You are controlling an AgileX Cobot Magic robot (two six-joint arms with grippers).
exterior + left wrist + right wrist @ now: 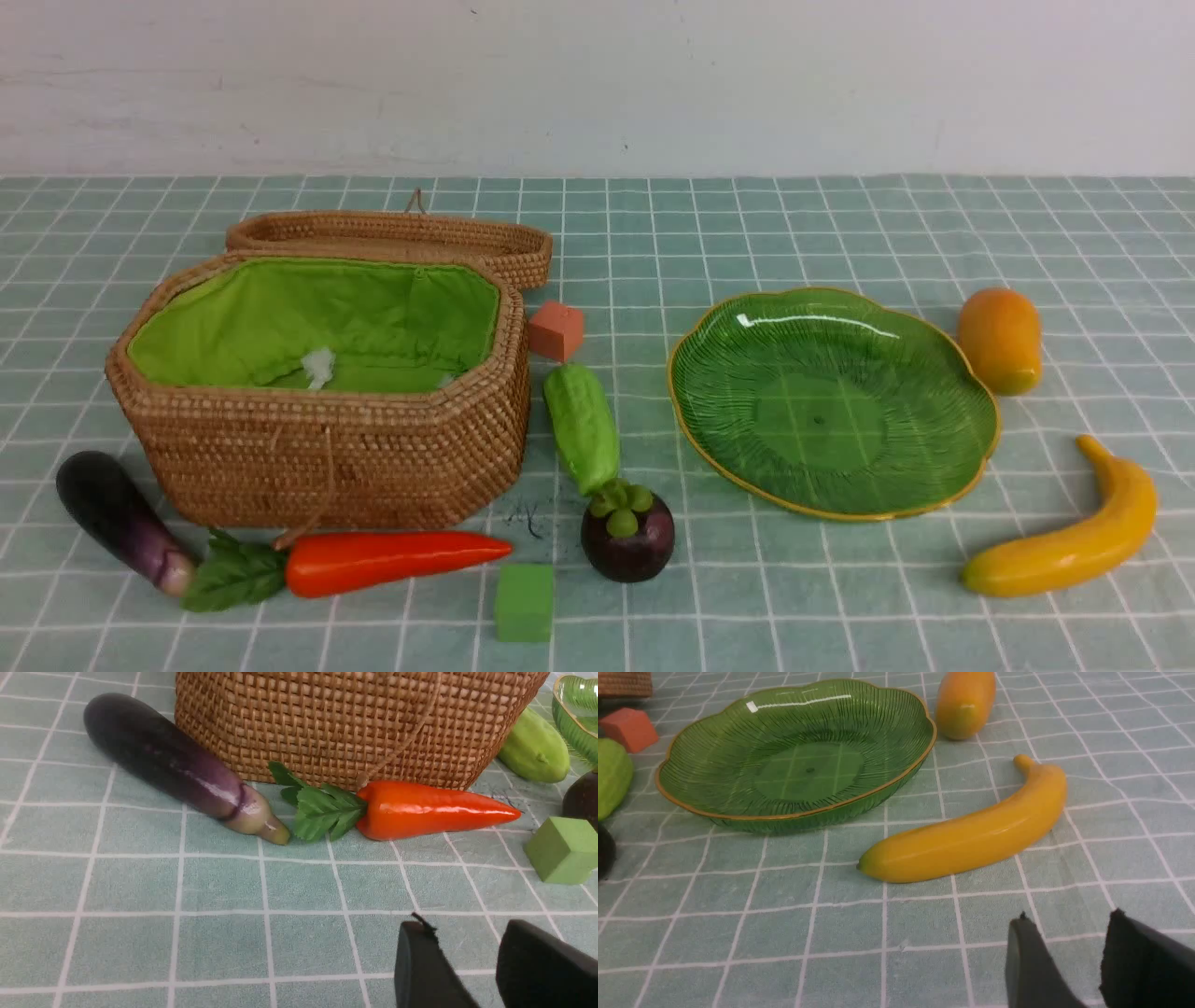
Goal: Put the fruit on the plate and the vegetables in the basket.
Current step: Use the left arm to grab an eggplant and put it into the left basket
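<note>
Wicker basket [317, 457] anchors my view: eggplant [117, 518], carrot [392, 560] and gourd [582, 427] just beside it, mangosteen [627, 539] near; plate [831, 401], mango [1000, 339] and banana [1074, 549] well right of it. Left gripper [467, 926] and right gripper [1069, 917] jaws stand narrowly parted.

Scuffed white wall [597, 84] — pale teal, white-gridded tablecloth [840, 579] below

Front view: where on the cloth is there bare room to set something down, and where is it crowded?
Free: the far strip behind the plate and right of the basket lid; the near patch between the green cube and the banana. Crowded: the gap between basket and plate, holding orange cube, gourd and mangosteen.
</note>
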